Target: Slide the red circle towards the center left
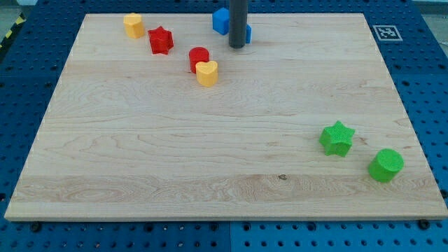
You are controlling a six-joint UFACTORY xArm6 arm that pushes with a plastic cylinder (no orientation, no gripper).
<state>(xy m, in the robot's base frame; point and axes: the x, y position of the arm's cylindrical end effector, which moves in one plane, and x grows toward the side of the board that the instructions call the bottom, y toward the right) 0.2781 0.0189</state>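
The red circle (pixel 198 57) sits on the wooden board (pixel 210 154) near the view's top, left of centre. A yellow heart (pixel 206 73) touches its lower right side. My tip (pixel 237 46) stands on the board to the right of the red circle, a short gap away. Blue blocks (pixel 222 20) lie just behind and beside the rod; their shapes are partly hidden by it. A red star (pixel 160 40) lies up and left of the red circle.
A yellow block (pixel 134 25) sits near the top left. A green star (pixel 337 138) and a green cylinder (pixel 386 165) lie at the lower right. A black-and-white marker tag (pixel 386 32) is at the board's top right corner.
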